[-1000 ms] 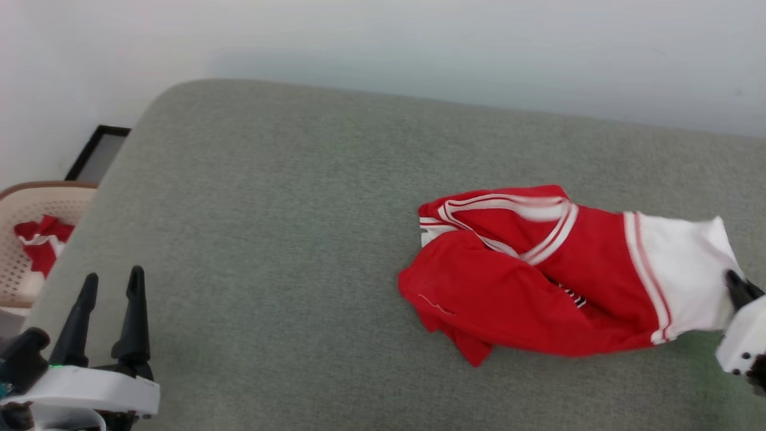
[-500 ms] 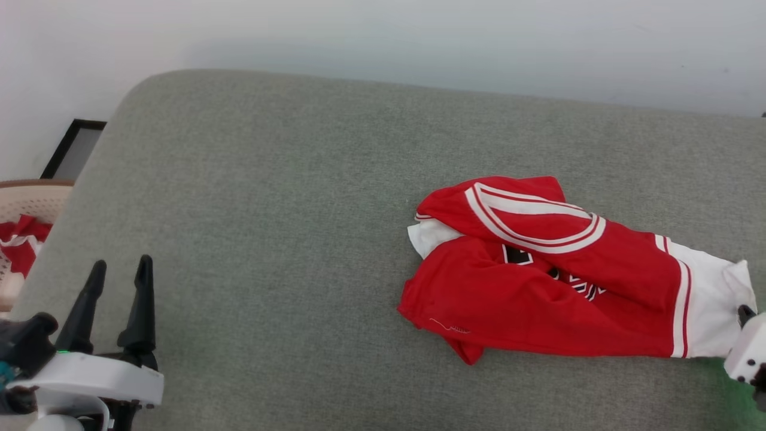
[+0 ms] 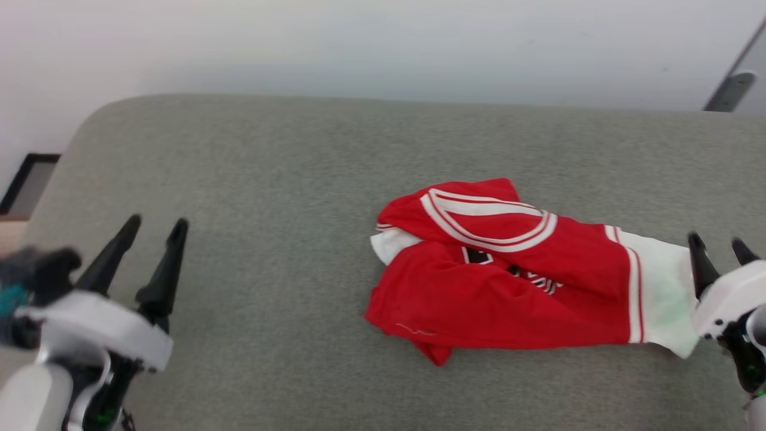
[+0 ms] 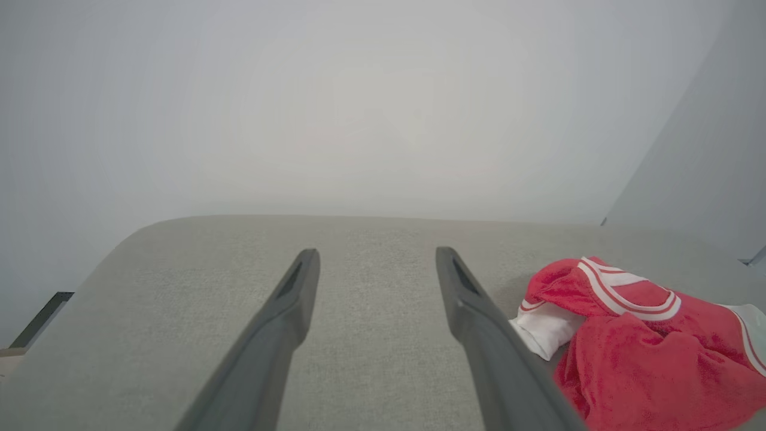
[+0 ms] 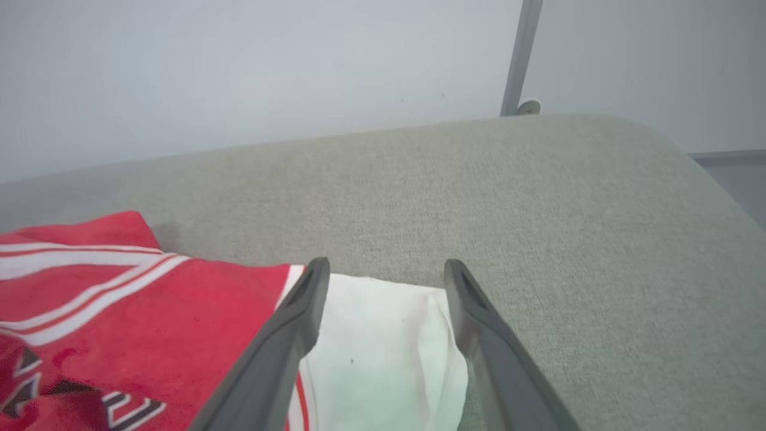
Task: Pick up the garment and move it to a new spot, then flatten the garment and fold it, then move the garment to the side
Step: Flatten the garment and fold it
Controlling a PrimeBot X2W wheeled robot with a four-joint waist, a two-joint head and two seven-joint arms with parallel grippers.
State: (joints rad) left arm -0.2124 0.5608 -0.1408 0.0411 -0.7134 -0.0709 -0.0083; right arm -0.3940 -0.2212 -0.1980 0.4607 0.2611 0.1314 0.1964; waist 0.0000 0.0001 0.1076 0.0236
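Garment (image 3: 497,287) crumpled, right half of grey cushion (image 3: 269,179). Right gripper (image 3: 715,240) spread, empty, cushion's right end (by white sleeve (image 5: 383,353)); left gripper (image 3: 158,222) spread, empty, cushion's left. I'd pinch opposite hems — tug flat.

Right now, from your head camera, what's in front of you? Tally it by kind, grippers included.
Garments: 1, the red-and-white jersey, crumpled
Grippers: 2, left gripper and right gripper, both open
Padded surfaces: 1, the grey cushion under the jersey
Total: 4
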